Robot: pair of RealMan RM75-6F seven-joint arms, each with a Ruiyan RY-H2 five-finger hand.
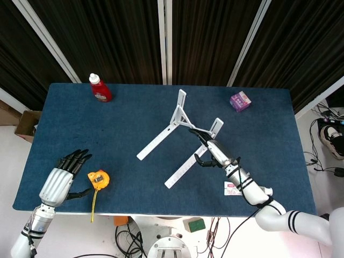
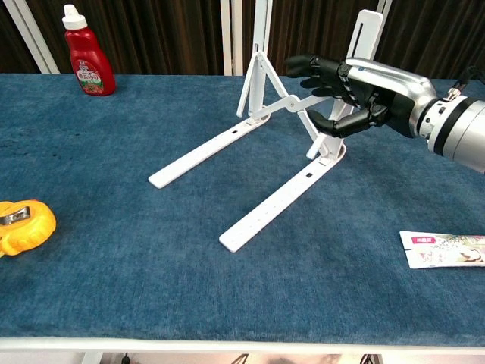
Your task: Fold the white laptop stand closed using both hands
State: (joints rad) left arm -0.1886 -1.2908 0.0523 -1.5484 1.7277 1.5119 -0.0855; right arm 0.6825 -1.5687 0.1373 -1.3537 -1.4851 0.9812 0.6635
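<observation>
The white laptop stand [image 1: 158, 138] [image 2: 204, 152] stands unfolded in the middle of the blue table, its two long rails flat on the cloth and its two uprights raised at the far end. My right hand [image 1: 209, 148] [image 2: 352, 91] hovers at the stand's right upright. Its fingers stretch out over the cross link and its thumb curls underneath, with no clear grip on anything. Far from the stand, my left hand [image 1: 62, 177] hovers at the table's near left corner, fingers apart and holding nothing; the chest view does not show it.
A red sauce bottle [image 1: 99, 88] [image 2: 87, 53] stands at the far left. A yellow tape measure [image 1: 98, 179] [image 2: 23, 226] lies beside my left hand. A purple box [image 1: 240, 100] sits far right, and a white packet [image 1: 233, 188] [image 2: 443, 249] lies near the front edge.
</observation>
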